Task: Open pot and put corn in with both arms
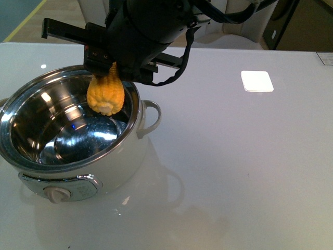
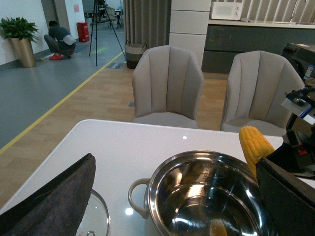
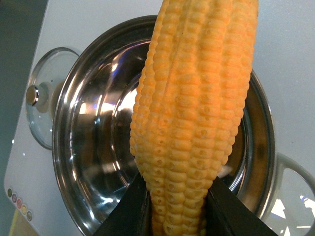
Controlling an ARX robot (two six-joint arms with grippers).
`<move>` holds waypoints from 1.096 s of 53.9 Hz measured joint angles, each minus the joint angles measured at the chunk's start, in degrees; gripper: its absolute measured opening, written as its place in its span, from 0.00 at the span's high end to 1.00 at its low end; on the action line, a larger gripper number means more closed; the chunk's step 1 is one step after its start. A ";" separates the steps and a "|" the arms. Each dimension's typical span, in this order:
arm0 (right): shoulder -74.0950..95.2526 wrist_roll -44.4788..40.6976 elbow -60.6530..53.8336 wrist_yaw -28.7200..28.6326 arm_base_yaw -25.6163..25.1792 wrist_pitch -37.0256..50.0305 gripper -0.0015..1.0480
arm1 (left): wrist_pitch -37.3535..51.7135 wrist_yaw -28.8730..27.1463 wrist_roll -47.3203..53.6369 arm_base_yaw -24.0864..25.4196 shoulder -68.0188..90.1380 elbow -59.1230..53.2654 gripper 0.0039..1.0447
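Note:
The cream-white pot (image 1: 127,161) stands open at the table's left front, its steel inside bare. My right gripper (image 1: 112,70) is shut on the corn (image 1: 105,95) and holds it nearly upright over the pot's far side, its lower end above the rim. In the right wrist view the corn (image 3: 192,123) sits between the two black fingers of the gripper (image 3: 177,211), above the pot (image 3: 64,147). My left gripper (image 2: 174,196) is open and empty, facing the pot (image 2: 157,191). The corn (image 2: 254,145) shows beyond it.
The glass lid (image 2: 96,216) lies flat on the table beside the pot, also in the right wrist view (image 3: 47,98). The dial knob (image 1: 57,194) faces front. A bright white square (image 1: 257,80) shows on the table. Two grey chairs (image 2: 167,83) stand behind.

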 joint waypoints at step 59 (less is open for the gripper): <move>5.42 3.50 7.08 1.44 1.27 -3.02 0.09 | 0.00 0.00 0.00 0.00 0.00 0.00 0.07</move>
